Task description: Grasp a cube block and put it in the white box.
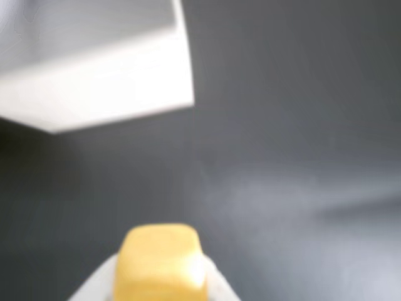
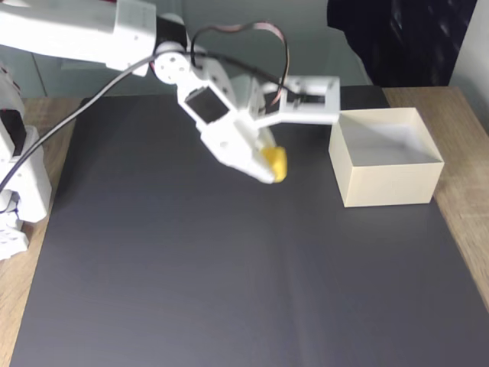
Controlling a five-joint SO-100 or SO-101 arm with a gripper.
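Note:
The yellow cube block [image 2: 275, 162] hangs in the air above the dark mat, clamped between the white fingers of my gripper [image 2: 273, 165]. In the wrist view the cube block [image 1: 160, 262] sits at the bottom centre, blurred, with white fingers [image 1: 94, 285] on both sides of it. The cream-white open box [image 2: 386, 183] stands to the right of the gripper in the fixed view, a short gap away. In the wrist view a corner of the white box [image 1: 100, 88] shows at the top left.
A black mat [image 2: 229, 283] covers most of the wooden table [image 2: 466, 199]. The arm's base [image 2: 19, 191] stands at the left edge. A dark object [image 2: 397, 38] sits behind the box at the back right.

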